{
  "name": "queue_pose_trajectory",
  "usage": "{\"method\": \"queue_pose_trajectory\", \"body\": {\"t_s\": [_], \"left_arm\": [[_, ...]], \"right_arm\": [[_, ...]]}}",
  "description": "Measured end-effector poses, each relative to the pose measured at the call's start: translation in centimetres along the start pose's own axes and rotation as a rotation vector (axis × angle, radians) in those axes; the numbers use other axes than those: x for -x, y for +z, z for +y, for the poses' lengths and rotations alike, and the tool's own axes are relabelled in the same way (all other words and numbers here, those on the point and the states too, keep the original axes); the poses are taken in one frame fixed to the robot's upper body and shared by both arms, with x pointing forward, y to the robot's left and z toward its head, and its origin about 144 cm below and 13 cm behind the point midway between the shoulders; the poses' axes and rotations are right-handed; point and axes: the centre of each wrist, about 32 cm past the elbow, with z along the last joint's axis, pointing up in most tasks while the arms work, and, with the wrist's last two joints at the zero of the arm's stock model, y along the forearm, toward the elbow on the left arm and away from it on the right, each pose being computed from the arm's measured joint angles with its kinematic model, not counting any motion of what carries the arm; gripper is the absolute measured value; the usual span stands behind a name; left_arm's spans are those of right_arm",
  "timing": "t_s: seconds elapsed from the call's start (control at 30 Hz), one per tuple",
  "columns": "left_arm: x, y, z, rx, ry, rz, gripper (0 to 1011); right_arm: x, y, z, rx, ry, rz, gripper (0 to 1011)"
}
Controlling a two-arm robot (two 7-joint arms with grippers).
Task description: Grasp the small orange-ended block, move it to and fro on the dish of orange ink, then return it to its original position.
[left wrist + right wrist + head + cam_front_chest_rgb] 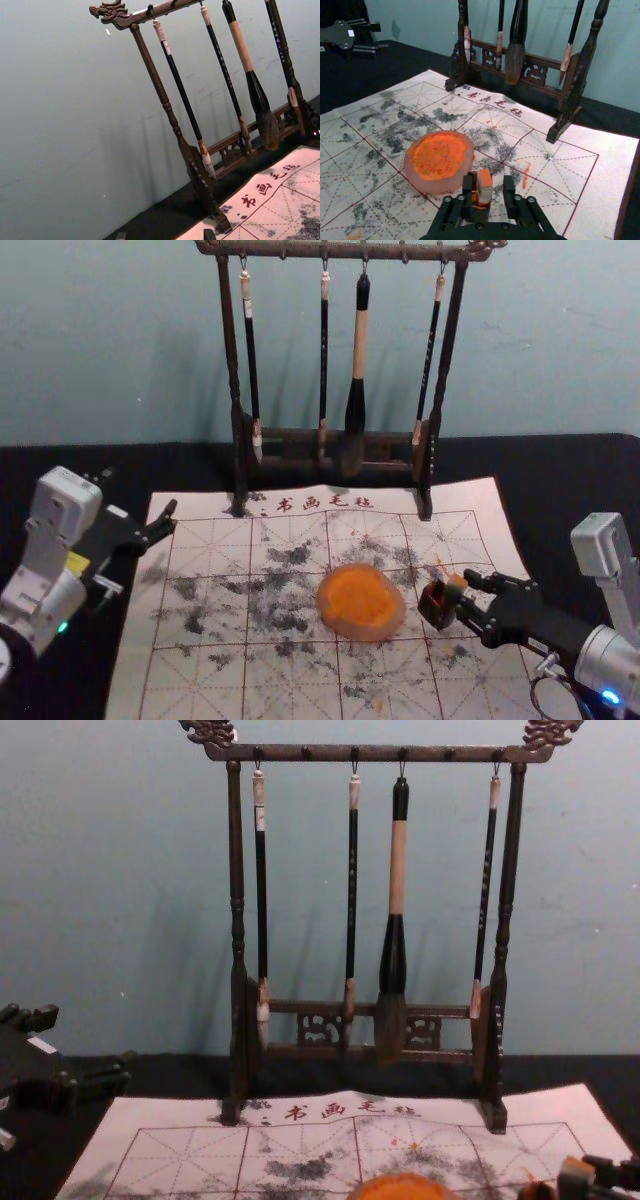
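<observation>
1. Reaches in low over the felt mat (215, 665) with the right gripper (470, 594), fingers parted and clenched on nothing.
2. Shows the orange-ended block (485, 192) upright between those parted fingers, nearer one than the other, orange end up, at a small dark container (435, 608); cannot tell whether inside it or against it.
3. Has the dish of orange ink (361, 602) on the mat, just beside the container, to its left.
4. Parks the left gripper (140, 548) at the mat's left edge, released, fingers apart.
5. Hangs four brushes (397, 870) from a wooden rack (237, 920) at the back.
</observation>
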Motion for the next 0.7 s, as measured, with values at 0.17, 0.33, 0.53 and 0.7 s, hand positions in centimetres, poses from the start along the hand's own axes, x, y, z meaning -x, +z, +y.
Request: {"method": "queue_pose_trajectory", "body": {"t_s": [0.17,0.33,0.53,0.7], "left_arm": [[0.00,0.00,0.00,0.000,0.000,0.000,1001],[0.00,0.00,0.00,0.000,0.000,0.000,1001],[0.00,0.00,0.00,0.000,0.000,0.000,1001],[0.00,0.00,0.00,0.000,0.000,0.000,1001]], "right_arm": [[0.00,0.00,0.00,0.000,0.000,0.000,202],[0.00,0.00,0.00,0.000,0.000,0.000,86],[0.00,0.00,0.00,0.000,0.000,0.000,83],[-0.01,0.00,0.00,0.000,0.000,0.000,83]]}}
